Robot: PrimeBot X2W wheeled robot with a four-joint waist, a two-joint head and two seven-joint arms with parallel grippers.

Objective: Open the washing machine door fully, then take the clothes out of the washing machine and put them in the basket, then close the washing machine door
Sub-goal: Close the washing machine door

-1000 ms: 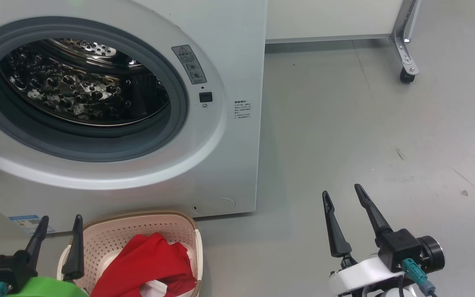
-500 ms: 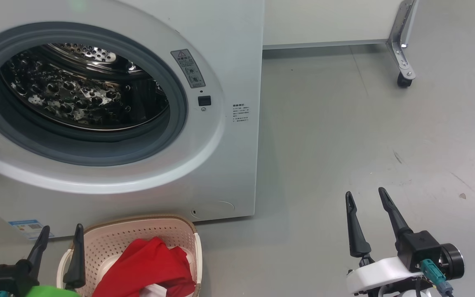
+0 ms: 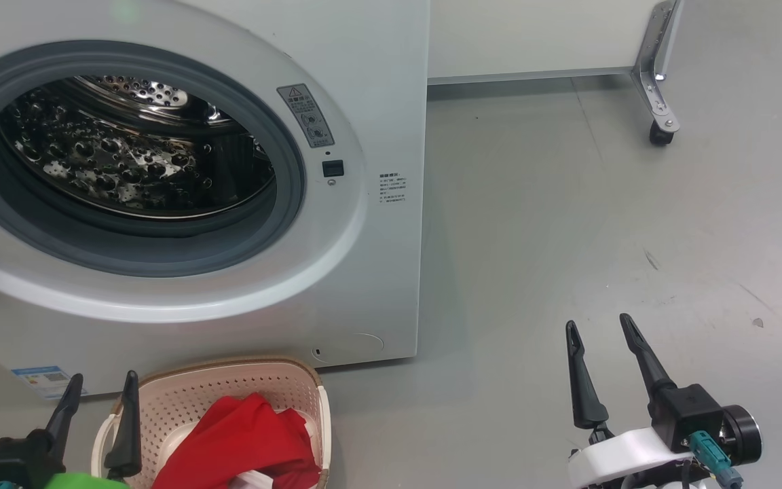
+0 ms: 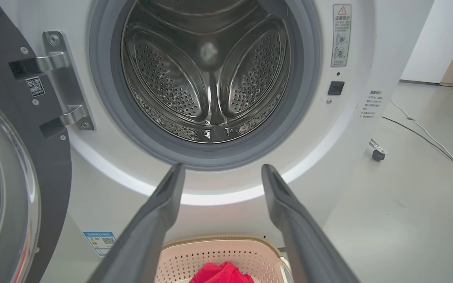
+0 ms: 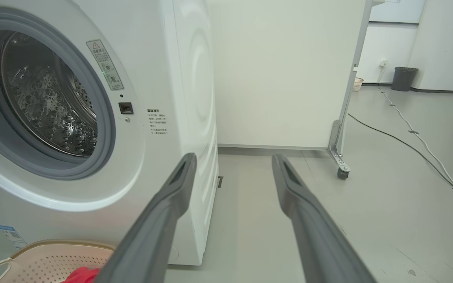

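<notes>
Finding: the washing machine (image 3: 391, 272) drum (image 4: 210, 78) shows bare steel, with no fabric visible in it. The clothes (image 3: 241, 435) lie as a red bundle in the basket (image 3: 241, 360), which stands on the floor (image 3: 567, 204) just in front of the machine, below the porthole. The washing machine door (image 4: 55, 169) stands swung wide on its hinge (image 4: 63, 78) at the left of the opening.

Tool state: your left tool (image 3: 104, 377) is released and holds nothing; it hovers over the basket's near left edge and points at the porthole. Your right tool (image 3: 598, 321) is likewise released and empty, over bare floor well to the right of the machine.

Assessment: unloading looks complete, so closing the door is the step in hand.

Recommendation: use the left arm, which is nearer the door.
- Lift it clear of the basket first.
- Bring the tool round to the door's outer face and bear on the black rim far from the hinge.
- Follow the door's arc rather than pushing straight.
- Keep the fingers off the grey gasket.
- End with a firm press so the catch seats in the latch socket (image 3: 332, 168).
- Keep the right arm parked.
</notes>
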